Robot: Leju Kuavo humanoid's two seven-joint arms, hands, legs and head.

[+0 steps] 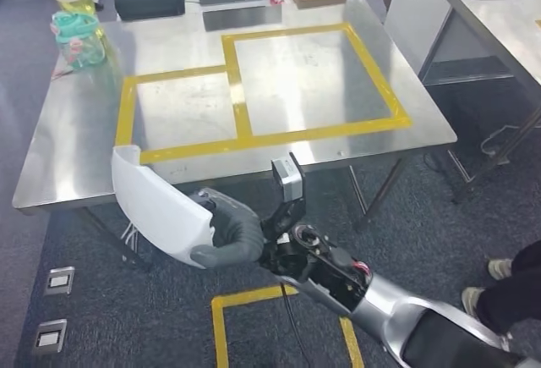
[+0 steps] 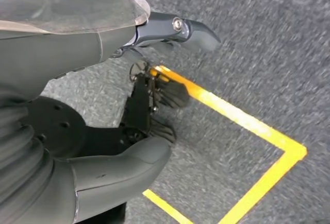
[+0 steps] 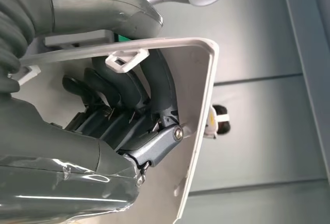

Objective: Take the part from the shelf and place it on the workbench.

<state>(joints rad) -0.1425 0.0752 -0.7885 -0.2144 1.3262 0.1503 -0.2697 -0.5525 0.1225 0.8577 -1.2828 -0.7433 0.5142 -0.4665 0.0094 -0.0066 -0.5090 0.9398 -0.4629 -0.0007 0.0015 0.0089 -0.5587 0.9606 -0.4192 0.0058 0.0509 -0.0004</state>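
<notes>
Head view has the right arm reaching from the lower right toward centre-left, its right hand (image 1: 232,237) gripping the white part (image 1: 156,207) just below the workbench (image 1: 76,152) edge. Left hand (image 2: 116,105) hangs over carpet, fingers apart, holding nothing.
</notes>
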